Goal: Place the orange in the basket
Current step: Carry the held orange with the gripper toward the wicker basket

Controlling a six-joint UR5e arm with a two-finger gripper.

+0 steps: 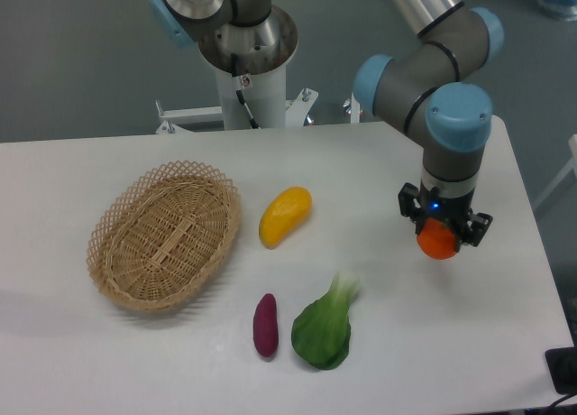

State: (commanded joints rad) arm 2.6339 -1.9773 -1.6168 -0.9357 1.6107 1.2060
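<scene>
The orange (438, 242) is a small round bright-orange fruit held in my gripper (439, 231) at the right side of the table, lifted off the surface. The black jaws are shut on it from both sides. The basket (165, 234) is an oval tan wicker basket with a lattice rim at the left of the table, far to the left of the gripper. It holds nothing.
An elongated yellow fruit (285, 216) lies just right of the basket. A purple sweet potato (265, 324) and a green leafy vegetable (325, 324) lie near the front. The arm's base (245, 54) stands behind the table. The table's right edge is close to the gripper.
</scene>
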